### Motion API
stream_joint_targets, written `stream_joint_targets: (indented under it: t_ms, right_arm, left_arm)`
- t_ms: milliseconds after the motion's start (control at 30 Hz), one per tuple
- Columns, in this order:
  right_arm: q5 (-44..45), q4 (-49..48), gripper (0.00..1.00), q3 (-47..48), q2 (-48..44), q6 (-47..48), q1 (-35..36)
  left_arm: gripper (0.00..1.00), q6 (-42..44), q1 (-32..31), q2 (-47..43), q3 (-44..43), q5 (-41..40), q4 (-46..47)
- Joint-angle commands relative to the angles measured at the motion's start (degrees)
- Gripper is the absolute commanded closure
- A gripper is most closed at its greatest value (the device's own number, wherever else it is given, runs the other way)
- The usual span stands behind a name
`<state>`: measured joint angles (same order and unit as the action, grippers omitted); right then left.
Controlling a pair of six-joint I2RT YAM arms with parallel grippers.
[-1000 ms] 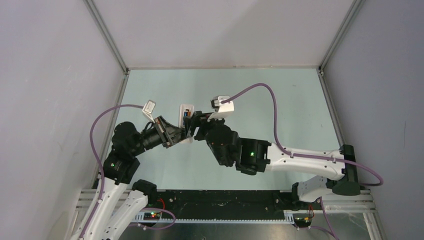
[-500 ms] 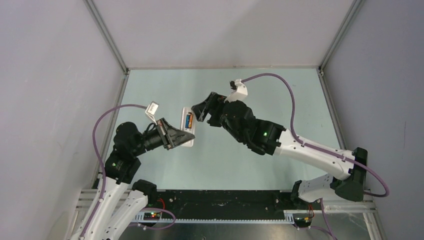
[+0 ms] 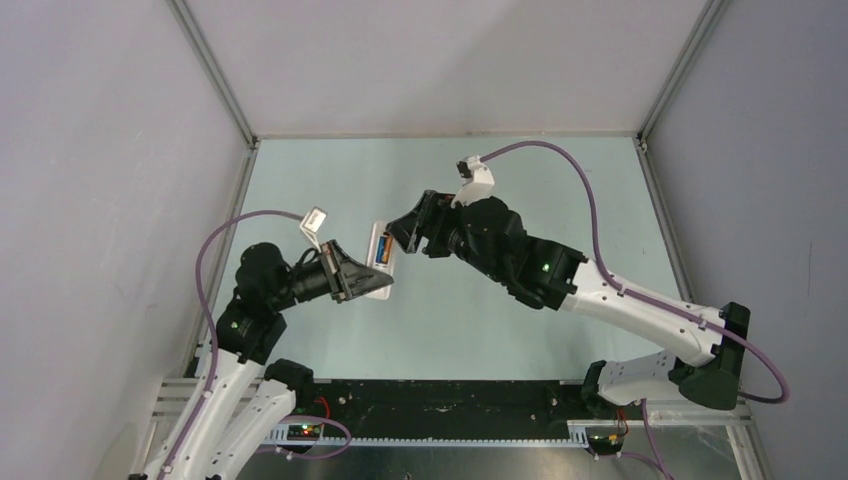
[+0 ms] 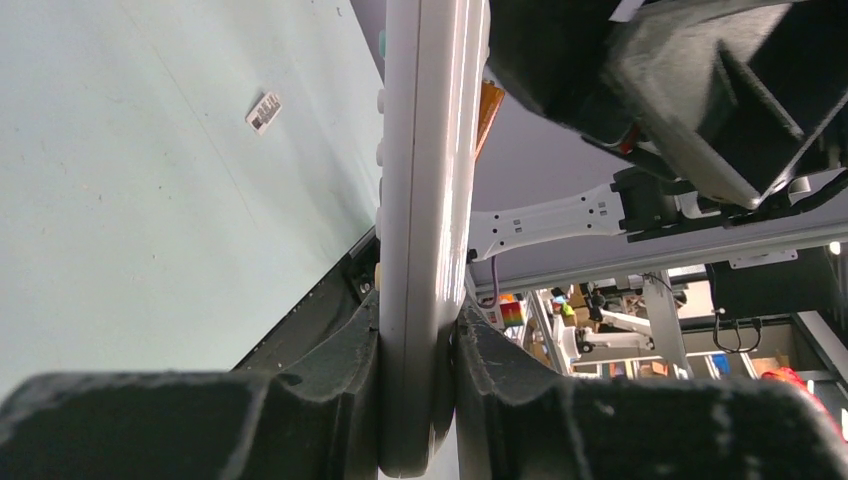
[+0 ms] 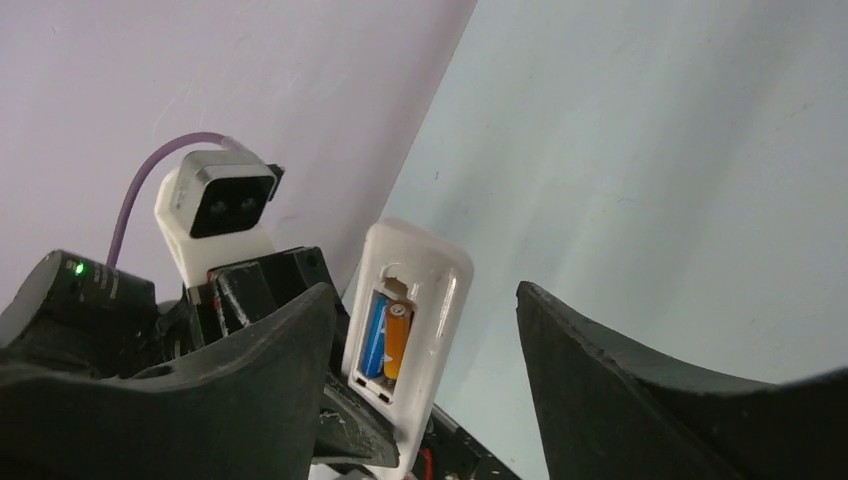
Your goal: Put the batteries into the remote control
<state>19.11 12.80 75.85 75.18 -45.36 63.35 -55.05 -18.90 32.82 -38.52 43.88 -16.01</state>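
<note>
L gripper [image 4: 417,340], nearest the arm bases, is clamped on the near end of the remote control [image 4: 425,180]. One finger [image 4: 330,365] presses each flat face, no gap. The remote is held clear of the table [image 3: 560,190], tilted, w/ its long axis running away from the L gripper.

The remote's button side, seen as small bumps along one edge, faces the table. A small sticker [image 4: 264,111] lies on the table off that side.

The remote's opposite face has its battery bay open. The blue battery [image 5: 372,335] & orange battery [image 5: 398,340] sit inside, side by side, lengthwise w/ the remote, in its half farther from the L gripper.

L wrist cam [image 5: 215,205], white w/ a purple cable, sits back from the remote, level w/ its free end.

R gripper [image 3: 405,230] hangs just beyond the remote's far end on the bay side. Its jaws are spread wide & hold nothing. Can't tell if a fingertip touches the remote.
</note>
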Motion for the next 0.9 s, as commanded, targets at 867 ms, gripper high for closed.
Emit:
stream_joint_targets:
  t_ms: [867]
  right_arm:
    - [-3.93,16.0,0.72,10.82,8.36,29.89,2.63]
  left_arm:
    - [0.99,-0.64,-0.19,5.6,5.24,11.2,2.8]
